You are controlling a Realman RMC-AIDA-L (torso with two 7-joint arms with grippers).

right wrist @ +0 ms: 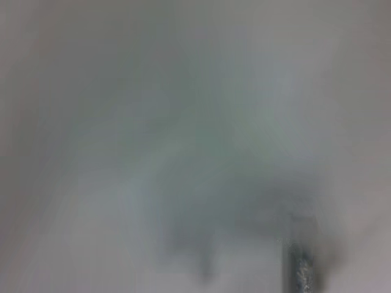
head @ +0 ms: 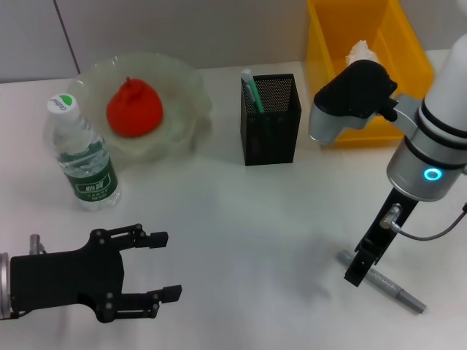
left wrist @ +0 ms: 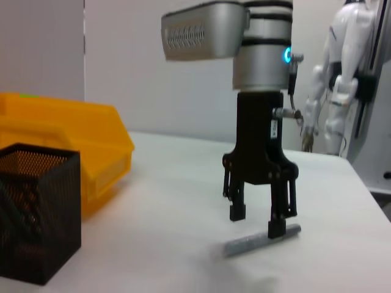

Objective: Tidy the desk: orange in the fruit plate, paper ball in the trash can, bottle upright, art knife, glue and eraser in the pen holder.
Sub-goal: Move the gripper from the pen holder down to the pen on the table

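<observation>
Step in hand: the right gripper (head: 359,273) hangs fingers-down over the grey art knife (head: 390,289) lying flat on the counter (head: 241,219) at about 4 o'clock in the head view; by my reading it is about to pick it up.
Key relation: the knife lies directly beneath the jaws; its long axis runs from 10 o'clock to 4 o'clock, and the jaws straddle the end toward 10 o'clock. In the left wrist view one fingertip (left wrist: 276,228) touches or nearly touches the knife.
Right jaws: spread, one finger on each side of the knife, gripping nothing.
Left gripper (head: 139,273): at 7 o'clock, low over the counter, jaws released and empty, well apart from the knife; the right arm is plainly nearer.
Destination: pen holder (head: 271,119) at 12 o'clock, upright, with a green-and-white pen-like item inside.
Counts: one art knife, one orange (head: 134,109) in the fruit plate (head: 182,80), one bottle (head: 82,154) standing upright at 10 o'clock, one paper ball (head: 359,51) in the trash can (head: 408,44).
Not seen: the eraser.
</observation>
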